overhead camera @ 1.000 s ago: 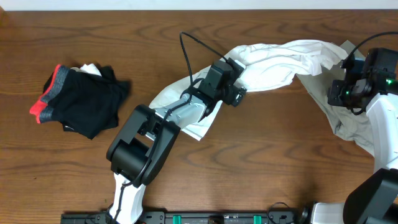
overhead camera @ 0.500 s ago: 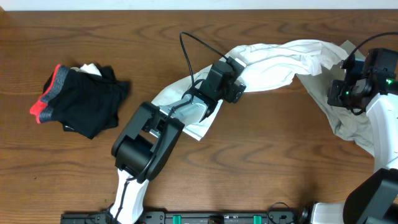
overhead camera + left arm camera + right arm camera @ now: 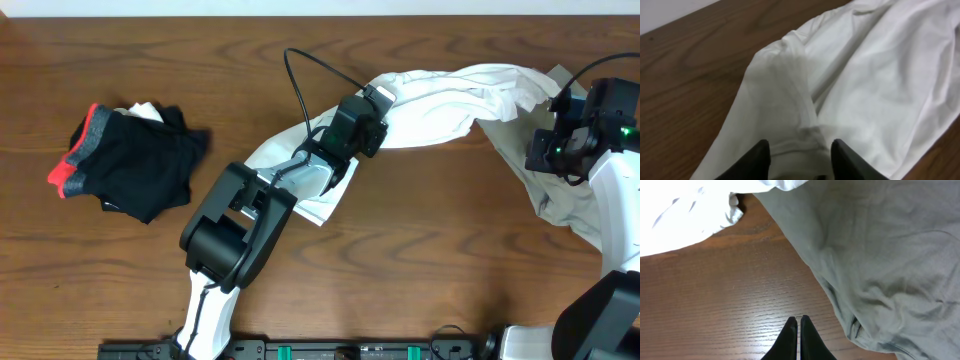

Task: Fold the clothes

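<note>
The bench (image 3: 400, 285) carries the white shirt (image 3: 440, 105) strung out like a rumpled rope. It runs from the middle up toward 1 o'clock, bunched and twisted, with no lettering showing. Nothing looks folded yet. I'd say it first needs spreading flat, so nearly all the work is left. A black bundle (image 3: 135, 160) with red trim sits well apart at 9 o'clock. The left jaws stand fairly wide, straddling a seam ridge of the shirt near the middle. The right jaws are pressed together on nothing I can see, over bare wood beside the grey cloth at 3 o'clock.
</note>
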Tool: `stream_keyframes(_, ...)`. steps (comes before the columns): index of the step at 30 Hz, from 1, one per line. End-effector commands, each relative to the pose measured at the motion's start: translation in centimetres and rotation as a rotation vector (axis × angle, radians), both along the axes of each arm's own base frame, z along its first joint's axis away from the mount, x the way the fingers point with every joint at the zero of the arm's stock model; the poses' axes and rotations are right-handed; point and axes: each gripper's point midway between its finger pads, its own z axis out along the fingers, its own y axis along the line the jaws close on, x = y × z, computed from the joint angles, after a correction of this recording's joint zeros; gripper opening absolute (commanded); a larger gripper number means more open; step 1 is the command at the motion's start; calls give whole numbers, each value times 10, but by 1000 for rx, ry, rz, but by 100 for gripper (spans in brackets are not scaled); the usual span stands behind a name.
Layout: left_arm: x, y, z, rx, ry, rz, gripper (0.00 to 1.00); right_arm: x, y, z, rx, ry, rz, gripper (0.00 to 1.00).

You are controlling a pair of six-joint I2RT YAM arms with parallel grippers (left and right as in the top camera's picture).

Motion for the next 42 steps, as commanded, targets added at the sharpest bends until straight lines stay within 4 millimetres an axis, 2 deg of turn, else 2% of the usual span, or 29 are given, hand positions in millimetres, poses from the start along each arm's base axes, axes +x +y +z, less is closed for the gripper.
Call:
stream_keyframes(1, 6, 1, 1, 5, -11, 11, 39, 0, 1, -1, -1, 6, -2, 4)
stream_keyframes(2, 5, 2, -1, 8, 0, 13, 39, 0, 1, -1, -1, 6, -2, 4)
stream_keyframes(3, 3, 1, -3, 8, 12, 15, 43, 0, 1, -1, -1, 6, -2, 4)
stream_keyframes(4, 1, 1, -6, 11, 27, 15, 60, 0, 1, -1, -1, 6, -2, 4)
stream_keyframes(5, -2, 1, -9, 21, 42, 10, 64, 0, 1, -1, -1, 6, -2, 4)
stream_keyframes(7, -9, 1, -14, 36, 71, -1, 68, 0, 1, -1, -1, 6, -2, 4)
stream_keyframes(13, -21, -3, -22, 61, 115, -24, 69, 0, 1, -1, -1, 5, -2, 5)
stream_keyframes(15, -21, -4, -21, 58, 111, -26, 67, 0, 1, -1, -1, 5, -2, 4)
stream_keyframes(25, 3, 4, -1, 28, 6, 41, 39, 0, 1, -1, -1, 5, -2, 4)
stream_keyframes(26, 4, 5, -1, 29, 8, 43, 32, 0, 1, -1, -1, 5, -2, 4)
stream_keyframes(27, 4, 7, -2, 32, 11, 44, 20, 0, 1, -1, -1, 5, -2, 4)
stream_keyframes(28, 4, 8, -2, 33, 13, 47, 19, 0, 1, -1, -1, 6, -2, 3)
stream_keyframes(31, 6, 9, 0, 28, 6, 51, 6, -1, 1, -1, -1, 7, -2, 3)
stream_keyframes(37, 13, 16, 8, 17, -9, 68, 6, -1, 1, -2, 0, 11, -2, 3)
stream_keyframes(40, 27, 31, 30, -8, -46, 103, 6, -2, 1, -2, 0, 11, -2, 3)
stream_keyframes(42, 44, 49, 57, -34, -91, 149, 6, -2, 1, -2, 0, 11, -2, 3)
